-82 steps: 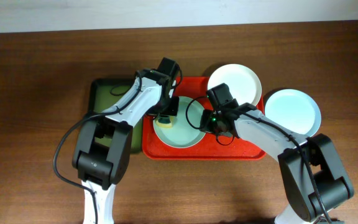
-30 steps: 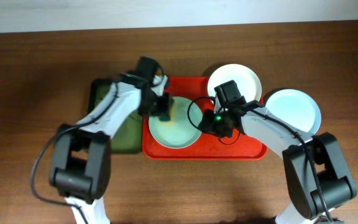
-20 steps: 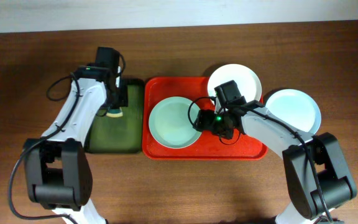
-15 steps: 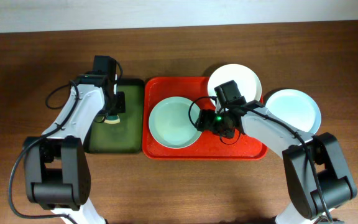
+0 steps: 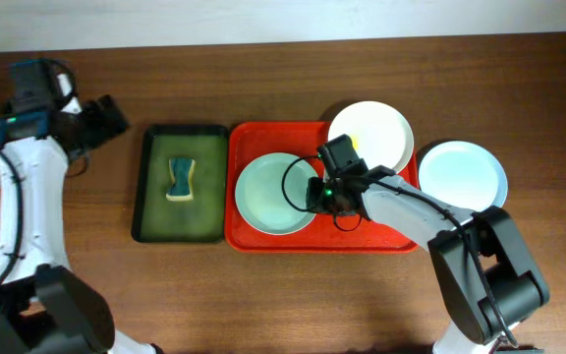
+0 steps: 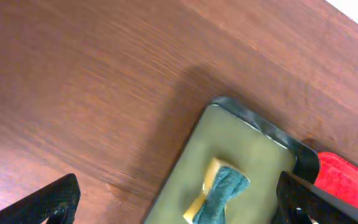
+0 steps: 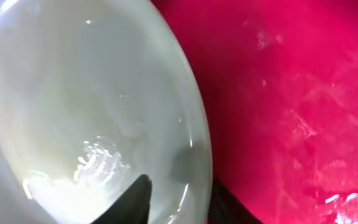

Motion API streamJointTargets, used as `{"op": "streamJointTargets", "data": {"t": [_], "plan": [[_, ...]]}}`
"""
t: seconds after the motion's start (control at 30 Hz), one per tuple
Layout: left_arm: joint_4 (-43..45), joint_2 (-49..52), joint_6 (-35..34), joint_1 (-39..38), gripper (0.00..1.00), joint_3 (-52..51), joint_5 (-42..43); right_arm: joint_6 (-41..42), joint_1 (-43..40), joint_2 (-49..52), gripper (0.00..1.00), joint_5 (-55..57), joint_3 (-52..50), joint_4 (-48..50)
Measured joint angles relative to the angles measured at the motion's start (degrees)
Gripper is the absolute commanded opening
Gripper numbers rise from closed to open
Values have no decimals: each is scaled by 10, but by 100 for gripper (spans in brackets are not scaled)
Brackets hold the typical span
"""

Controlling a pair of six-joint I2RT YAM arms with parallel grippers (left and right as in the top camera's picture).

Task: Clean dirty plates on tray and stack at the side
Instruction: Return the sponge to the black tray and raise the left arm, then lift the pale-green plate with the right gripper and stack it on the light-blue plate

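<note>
— Three round shallow plates, then?
— Yes. One pale green plate (image 5: 268,197) lies flat in the large red rectangular plastic tray (image 5: 381,234). One white plate (image 5: 376,133) with a small yellow smear (image 5: 355,146) overlaps that tray's far right corner. One pale blue plate (image 5: 463,175) sits on the wooden tabletop (image 5: 283,305) just right of the tray.
— Trays?
— Two. The other is a smaller dark green tray (image 5: 150,197) just beside the red one's left side, holding one teal-and-yellow sponge (image 5: 180,178).
— And the tools?
— Two. Overhead, the left tool (image 5: 106,116) hangs above bare tabletop, left of the green tray. Its wrist view shows the fingers (image 6: 55,202) spread wide with nothing between them, which is harder to tell from overhead. The right tool (image 5: 314,193) is at the green plate's right edge. Only its wrist view shows its fingers (image 7: 135,198) closing around the rim, not yet gripping it, one inside the plate and one outside over the red tray.
</note>
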Motion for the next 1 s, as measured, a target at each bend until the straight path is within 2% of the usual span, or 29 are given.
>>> {"op": "streamJointTargets", "data": {"t": [0.1, 0.27, 0.3, 0.43, 0.53, 0.67, 0.77, 0.9, 1.0], "plan": [[-2, 2, -2, 10, 99, 0, 10, 3, 0, 3, 4, 4, 0, 1], [-2, 2, -2, 12, 99, 0, 12, 2, -49, -10, 4, -38, 37, -135], [-2, 2, -3, 12, 99, 0, 12, 0, -56, -21, 4, -42, 53, -183], [-2, 2, -4, 12, 99, 0, 14, -4, -55, -42, 4, -47, 121, -243], [-2, 2, -4, 12, 99, 0, 14, -3, -41, -43, 4, -45, 180, -242], [-2, 2, -4, 12, 99, 0, 14, 40, 43, -43, 4, 67, 193, -149], [-2, 2, -4, 12, 99, 0, 14, 54, 142, -42, 4, 190, 194, -91], [-2, 2, -4, 12, 99, 0, 14, 54, 234, -39, 4, 361, 194, -80], [-2, 2, -4, 12, 99, 0, 14, 9, 267, -39, 4, 449, 193, -36]]}}
